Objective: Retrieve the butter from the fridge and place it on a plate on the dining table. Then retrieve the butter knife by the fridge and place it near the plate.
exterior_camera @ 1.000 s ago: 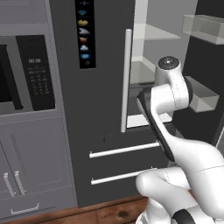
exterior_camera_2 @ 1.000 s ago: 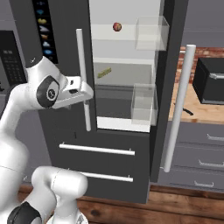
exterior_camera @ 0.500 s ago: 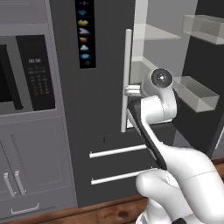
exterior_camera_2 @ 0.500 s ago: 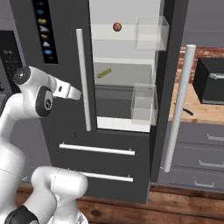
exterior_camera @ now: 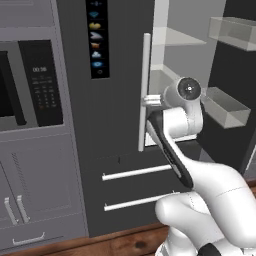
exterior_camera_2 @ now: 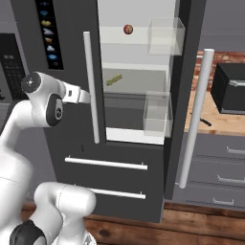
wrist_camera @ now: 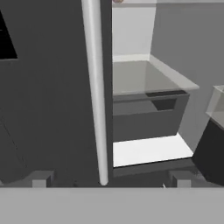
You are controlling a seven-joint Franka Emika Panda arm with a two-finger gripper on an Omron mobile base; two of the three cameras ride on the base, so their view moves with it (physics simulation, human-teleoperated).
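Note:
The fridge (exterior_camera_2: 62, 129) stands with its right door (exterior_camera_2: 184, 95) swung open, baring white shelves. The butter (exterior_camera_2: 114, 79), a small yellowish-olive stick, lies on the middle shelf. My gripper (exterior_camera_2: 89, 97) (exterior_camera: 149, 101) hovers at the long white handle (wrist_camera: 96, 87) of the shut left door. Its jaws are open, and the bar rises between the fingertips (wrist_camera: 40, 179) in the hand view. Whether they touch the bar I cannot tell. A slim dark thing, apparently the butter knife (exterior_camera_2: 205, 122), lies on the wood counter right of the fridge. The plate and the dining table are out of view.
A small red ball (exterior_camera_2: 128, 29) sits on the top shelf. Clear bins (exterior_camera_2: 158, 112) hang on the open door, whose own white handle (exterior_camera_2: 194, 119) juts toward me. A black box (exterior_camera_2: 229, 88) stands on the wood counter (exterior_camera_2: 215, 125). A black microwave (exterior_camera: 30, 85) is left of the fridge.
The arm's upper joints have dropped and turned while the hand has stayed by the left door's handle. The jaws have stayed open. Nothing in the fridge has moved.

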